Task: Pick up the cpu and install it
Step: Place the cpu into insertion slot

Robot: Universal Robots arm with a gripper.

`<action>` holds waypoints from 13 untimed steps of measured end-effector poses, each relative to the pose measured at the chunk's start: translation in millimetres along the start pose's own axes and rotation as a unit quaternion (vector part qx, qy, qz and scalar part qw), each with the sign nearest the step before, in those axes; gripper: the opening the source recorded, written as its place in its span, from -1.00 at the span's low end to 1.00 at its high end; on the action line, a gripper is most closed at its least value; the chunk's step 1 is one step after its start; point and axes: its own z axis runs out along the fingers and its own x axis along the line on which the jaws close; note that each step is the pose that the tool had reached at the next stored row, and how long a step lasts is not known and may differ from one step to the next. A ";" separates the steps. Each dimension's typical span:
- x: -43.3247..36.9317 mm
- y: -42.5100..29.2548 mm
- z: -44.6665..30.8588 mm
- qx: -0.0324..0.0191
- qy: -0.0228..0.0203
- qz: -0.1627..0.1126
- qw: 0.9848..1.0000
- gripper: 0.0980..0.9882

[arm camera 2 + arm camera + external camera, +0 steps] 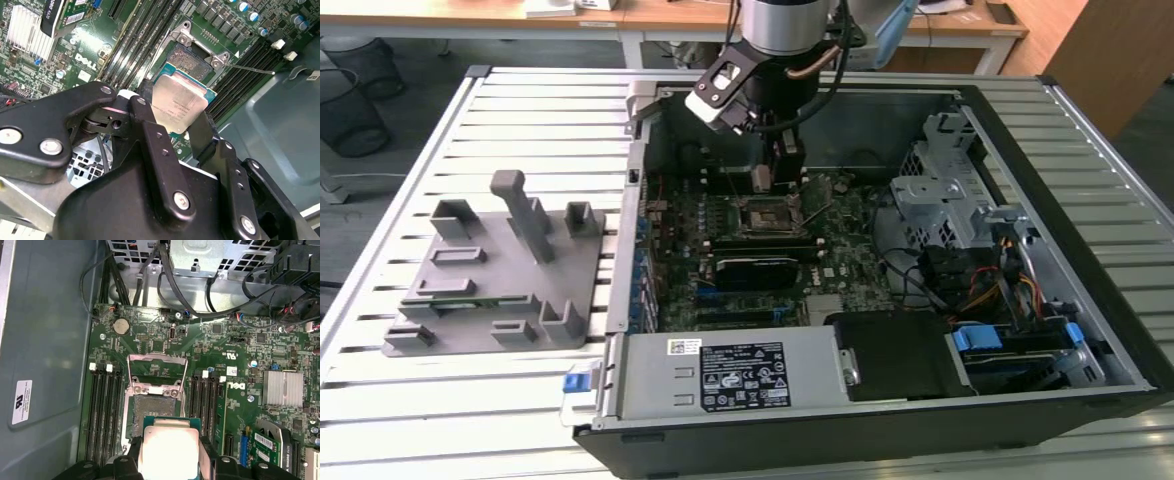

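The cpu [180, 102], a flat square chip with a silvery top and green rim, is pinched by its two opposite edges between my gripper's [175, 122] black fingers [202, 132]. It hangs tilted just above the motherboard, close beside the open socket [192, 60]. In the first wrist view the cpu [167, 450] sits right at the near edge of the bare socket [155, 407], whose metal load plate [157, 367] is flipped back. In the exterior view the gripper [771, 180] reaches down into the open computer case [1067, 250], over the socket [767, 215].
Memory slots [105, 410] flank the socket on both sides. A finned heatsink [283, 388] and cables [200, 295] lie nearby. A drive cage [941, 190] and power supply [720, 375] crowd the case. A grey fixture tray [494, 270] lies on the exterior view's left.
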 end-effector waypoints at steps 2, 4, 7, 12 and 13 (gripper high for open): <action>0.0 0.0 0.6 0.000 0.000 0.000 1.000 -0.02; 0.0 -0.1 1.3 0.000 0.000 0.000 1.000 -0.02; 0.1 -0.2 2.7 0.000 0.000 0.000 1.000 -0.02; 0.2 -0.2 5.7 0.000 0.000 0.000 1.000 -0.02; 0.2 -0.2 6.2 0.000 0.000 0.000 1.000 -0.02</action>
